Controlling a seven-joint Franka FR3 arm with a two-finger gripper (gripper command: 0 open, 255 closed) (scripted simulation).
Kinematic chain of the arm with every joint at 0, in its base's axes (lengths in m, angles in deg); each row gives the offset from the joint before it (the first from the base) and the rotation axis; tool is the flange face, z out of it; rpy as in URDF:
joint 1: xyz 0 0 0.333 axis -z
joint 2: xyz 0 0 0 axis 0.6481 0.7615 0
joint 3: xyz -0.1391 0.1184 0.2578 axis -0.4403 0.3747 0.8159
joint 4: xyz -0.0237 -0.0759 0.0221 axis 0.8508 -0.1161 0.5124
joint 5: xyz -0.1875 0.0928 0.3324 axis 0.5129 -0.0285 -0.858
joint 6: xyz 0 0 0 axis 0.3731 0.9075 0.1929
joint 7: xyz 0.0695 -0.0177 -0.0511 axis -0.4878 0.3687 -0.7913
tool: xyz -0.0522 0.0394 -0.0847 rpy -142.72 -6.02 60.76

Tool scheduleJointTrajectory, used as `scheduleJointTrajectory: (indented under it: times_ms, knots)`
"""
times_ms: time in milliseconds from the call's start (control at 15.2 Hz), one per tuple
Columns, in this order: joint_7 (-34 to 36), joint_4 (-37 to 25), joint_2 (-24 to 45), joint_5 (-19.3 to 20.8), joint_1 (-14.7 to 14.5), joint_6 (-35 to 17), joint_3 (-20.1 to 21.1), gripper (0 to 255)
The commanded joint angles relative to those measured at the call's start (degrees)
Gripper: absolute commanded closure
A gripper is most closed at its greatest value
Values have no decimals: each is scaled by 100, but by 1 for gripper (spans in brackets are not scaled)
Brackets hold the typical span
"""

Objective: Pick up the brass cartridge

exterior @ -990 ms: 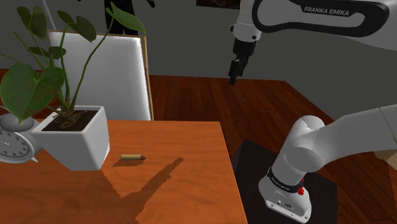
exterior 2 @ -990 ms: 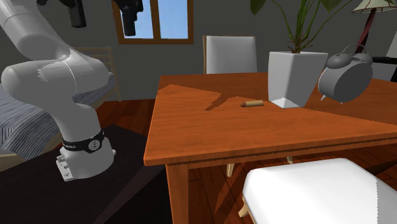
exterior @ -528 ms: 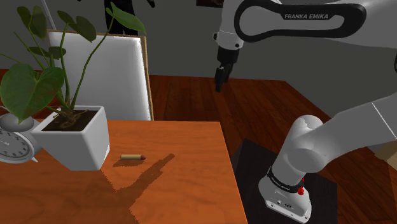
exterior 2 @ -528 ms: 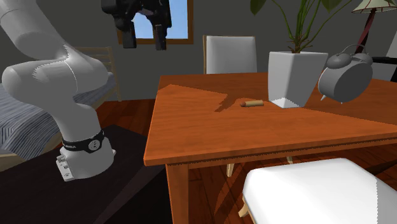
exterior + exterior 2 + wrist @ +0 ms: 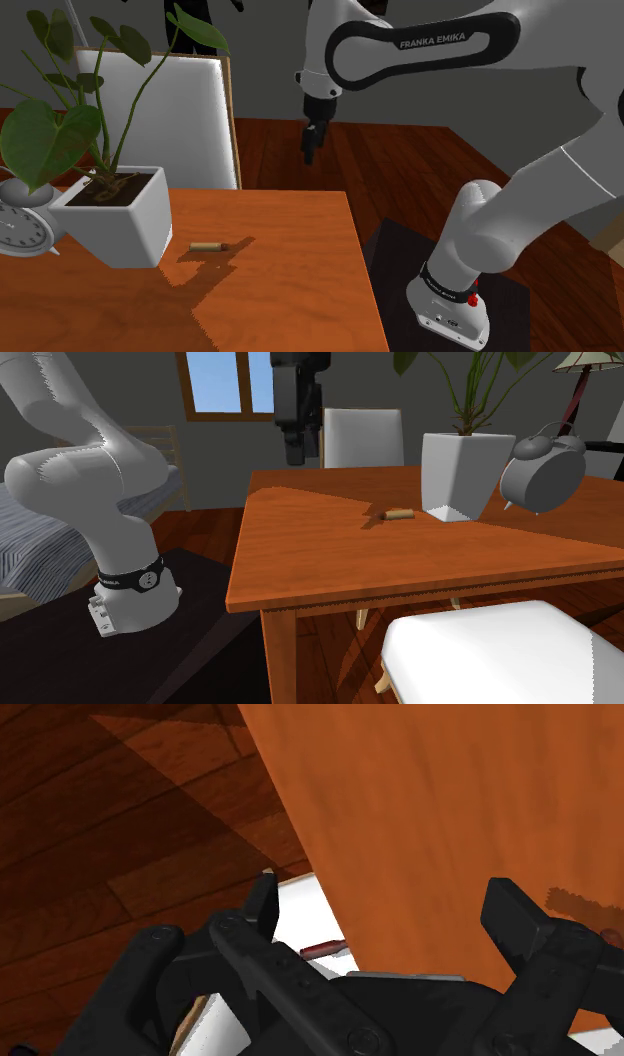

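The brass cartridge [image 5: 208, 246] lies on its side on the wooden table [image 5: 290, 290], close to the white planter's corner. It also shows as a short tan cylinder, the cartridge [image 5: 400, 512], in the second exterior view. My black gripper [image 5: 310, 150] hangs in the air beyond the table's far edge, well above and to the shoulder view's right of the cartridge. The gripper [image 5: 297, 450] points down near the table's far corner. In the wrist view the gripper [image 5: 388, 904] is open, nothing between its fingers [image 5: 265, 902], with the table top [image 5: 430, 804] beneath.
A white planter [image 5: 115, 215] with a leafy plant stands by the cartridge, a grey alarm clock [image 5: 540, 477] beside it. A white chair [image 5: 160, 120] stands at the table's far side and another white chair [image 5: 490, 652] at its near side. Wood floor [image 5: 400, 170] lies under the arm.
The arm has swung to the shoulder view's left, from over the floor toward the table's far edge, and the gripper has come lower. The cartridge has not moved.
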Motion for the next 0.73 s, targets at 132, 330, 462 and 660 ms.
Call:
scheduleJointTrajectory:
  times_ms: [132, 330, 462, 660]
  knots:
    - [23, -187, 575, -165, -220, -388, 223, 0]
    - [33, -394, 1032, -253, -369, -641, 388, 0]
    - [41, -554, 1341, -298, -464, -794, 498, 0]
    - [57, -827, 1812, -339, -602, -999, 663, 0]
